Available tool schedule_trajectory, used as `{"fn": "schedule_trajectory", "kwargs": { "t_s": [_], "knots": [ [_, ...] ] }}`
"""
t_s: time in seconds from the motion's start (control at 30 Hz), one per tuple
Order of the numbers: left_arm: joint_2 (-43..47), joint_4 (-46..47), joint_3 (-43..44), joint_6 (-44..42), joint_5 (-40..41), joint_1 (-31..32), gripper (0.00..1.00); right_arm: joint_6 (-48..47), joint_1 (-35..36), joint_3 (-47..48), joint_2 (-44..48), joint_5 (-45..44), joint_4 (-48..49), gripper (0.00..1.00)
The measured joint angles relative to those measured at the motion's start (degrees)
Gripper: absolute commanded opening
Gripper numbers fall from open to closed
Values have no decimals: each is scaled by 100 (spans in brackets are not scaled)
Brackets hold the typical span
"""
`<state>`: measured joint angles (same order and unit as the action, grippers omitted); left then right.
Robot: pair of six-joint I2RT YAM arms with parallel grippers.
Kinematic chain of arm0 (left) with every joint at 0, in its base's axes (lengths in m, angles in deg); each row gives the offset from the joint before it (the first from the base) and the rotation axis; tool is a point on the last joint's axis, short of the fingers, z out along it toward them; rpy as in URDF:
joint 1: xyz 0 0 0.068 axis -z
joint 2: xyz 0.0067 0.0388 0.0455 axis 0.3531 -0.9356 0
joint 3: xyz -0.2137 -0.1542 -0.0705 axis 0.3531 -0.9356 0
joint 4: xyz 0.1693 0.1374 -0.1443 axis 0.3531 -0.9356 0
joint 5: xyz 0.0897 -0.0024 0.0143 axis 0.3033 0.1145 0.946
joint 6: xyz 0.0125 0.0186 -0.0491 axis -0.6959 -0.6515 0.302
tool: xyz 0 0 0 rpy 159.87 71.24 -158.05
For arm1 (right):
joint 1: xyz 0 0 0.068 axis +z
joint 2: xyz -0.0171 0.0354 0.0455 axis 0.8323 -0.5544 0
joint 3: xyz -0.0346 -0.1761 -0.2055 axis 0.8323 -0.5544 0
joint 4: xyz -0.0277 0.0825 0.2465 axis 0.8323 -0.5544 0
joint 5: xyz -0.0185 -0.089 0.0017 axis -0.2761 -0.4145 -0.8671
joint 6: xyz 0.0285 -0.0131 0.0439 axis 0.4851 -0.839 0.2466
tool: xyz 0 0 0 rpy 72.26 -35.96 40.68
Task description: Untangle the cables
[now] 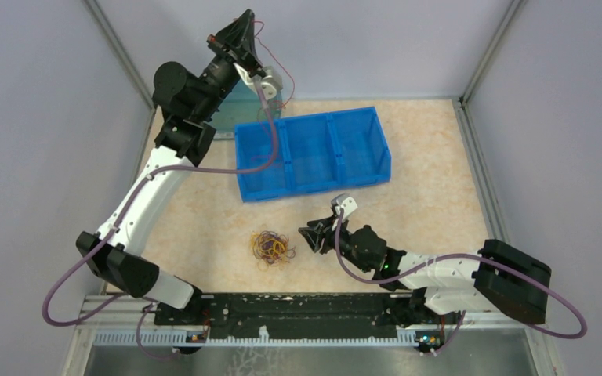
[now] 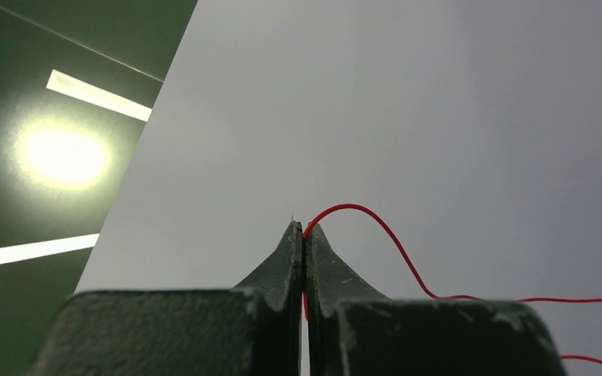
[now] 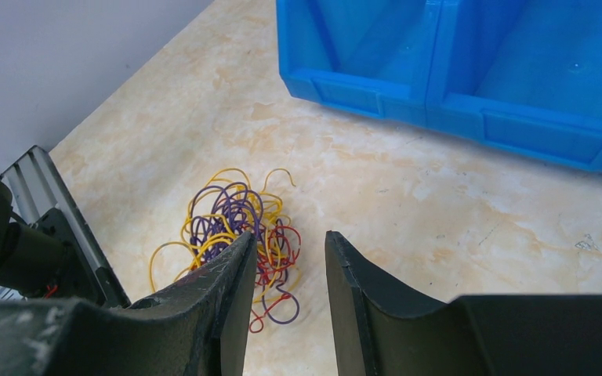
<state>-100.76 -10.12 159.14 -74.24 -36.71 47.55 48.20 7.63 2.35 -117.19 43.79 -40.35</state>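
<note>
Pinching a thin red strand, left gripper clamps tight; cables clump yellow-purple-red beside the slightly parted right gripper.

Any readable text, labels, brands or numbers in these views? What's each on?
None readable in any view.
Blue bin: plain walls, no label.
Left gripper, shut on a red cable: no markings.
Right gripper, open: no markings.
Mounting rail: pale specks, too small to read.

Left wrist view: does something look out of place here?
Yes. The left gripper is shut on one red cable and points up toward the wall, far from the clump on the table. The red cable hangs loose in the air.
</note>
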Motion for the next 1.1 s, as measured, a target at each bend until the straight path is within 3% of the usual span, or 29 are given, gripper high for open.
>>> {"fn": "schedule_trajectory", "kwargs": {
  "t_s": [0.17,0.43,0.67,1.1],
  "knots": [
    [299,-273,-455,142,52,-2,0,0,0,0,17,-2,-44,39],
    [1143,-1816,-2048,682,374,-4,0,0,0,0,81,-20,-170,39],
    [1051,-2855,-2756,960,732,-4,0,0,0,2,81,-20,-254,39],
    [87,-2310,-2592,973,1152,-332,0,2,0,2,85,-42,-343,39]
  ]
}}
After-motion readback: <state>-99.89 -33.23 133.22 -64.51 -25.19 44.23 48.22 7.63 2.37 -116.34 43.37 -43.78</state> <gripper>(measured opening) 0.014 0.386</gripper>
